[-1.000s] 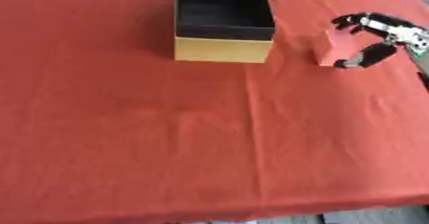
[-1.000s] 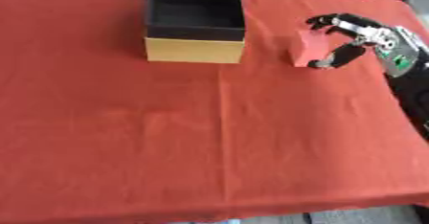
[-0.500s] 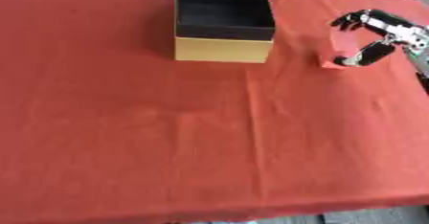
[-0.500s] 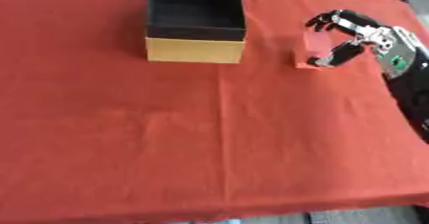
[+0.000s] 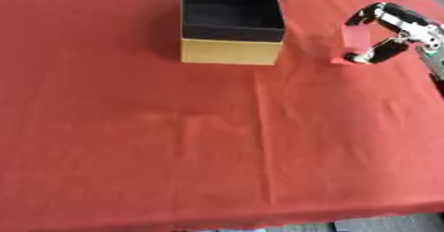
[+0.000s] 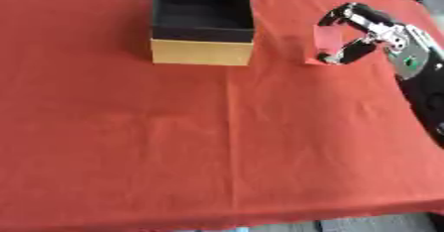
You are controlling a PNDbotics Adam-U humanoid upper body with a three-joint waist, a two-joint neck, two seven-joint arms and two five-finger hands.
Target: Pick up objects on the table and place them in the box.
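Observation:
A box (image 5: pixel 231 50) with a tan front wall and a black inside stands open at the far middle of the red cloth (image 5: pixel 217 137). To its right my right hand (image 6: pixel 374 29) comes in from the right edge, fingers and thumb curled round a small red block (image 6: pixel 322 43). The block sits low over the cloth, right of the box and outside it; I cannot tell whether it touches the cloth. My left hand shows in neither view.
My right forearm (image 6: pixel 423 85) runs along the right edge of the table. Dark clutter lies beyond the far edge behind the box. The cloth's front edge (image 6: pixel 260 221) runs along the bottom of the views.
My right hand, with the red block in it, has shifted slightly upward in the picture, towards the far side. The box has stayed put.

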